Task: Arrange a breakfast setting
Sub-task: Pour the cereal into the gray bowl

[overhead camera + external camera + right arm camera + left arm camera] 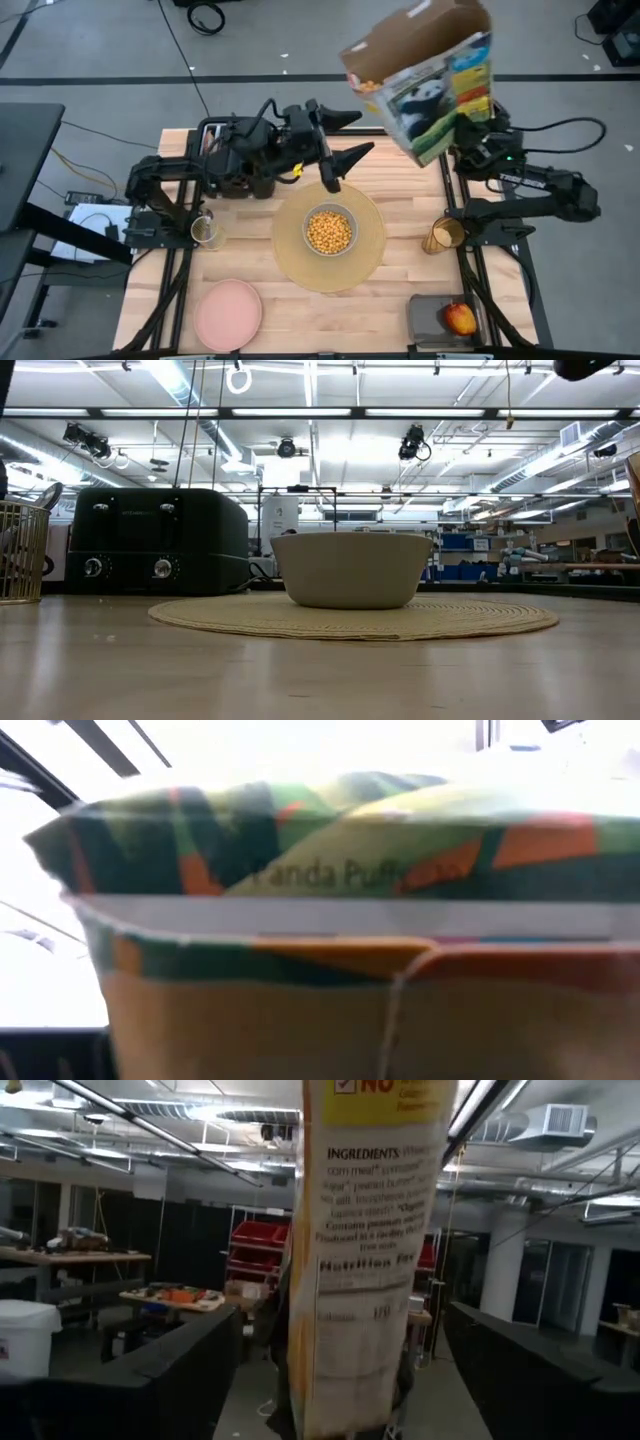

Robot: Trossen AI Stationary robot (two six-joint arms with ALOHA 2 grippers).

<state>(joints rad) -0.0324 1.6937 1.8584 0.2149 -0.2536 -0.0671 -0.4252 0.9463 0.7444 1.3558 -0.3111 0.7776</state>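
Note:
A colourful cereal box (430,80), its top flaps open, hangs tilted high above the table's far right. My right arm (500,165) reaches up under it, and the box hides only my right gripper's fingertips. My left gripper (345,140) is open beside the box, over the far edge of the tan placemat (290,262); its fingers (170,1370) point toward the box's narrow side panel (365,1260) without touching. The pale grey bowl (329,231), full of cereal puffs, sits on the placemat. The pink plate (228,313), amber tumbler (443,236) and red apple (460,318) are untouched. My right gripper holds the cereal box from below, lifted well clear of the table and tilted, open top toward the table's left. The box itself hides the place of contact in the high view, and the right wrist view (340,870) shows only the box's printed face.
The black toaster (155,540) stands at the far left under my left arm. The apple lies in a dark grey mesh basket (425,318) at the near right. A small wire holder (207,232) with a utensil stands left of the placemat.

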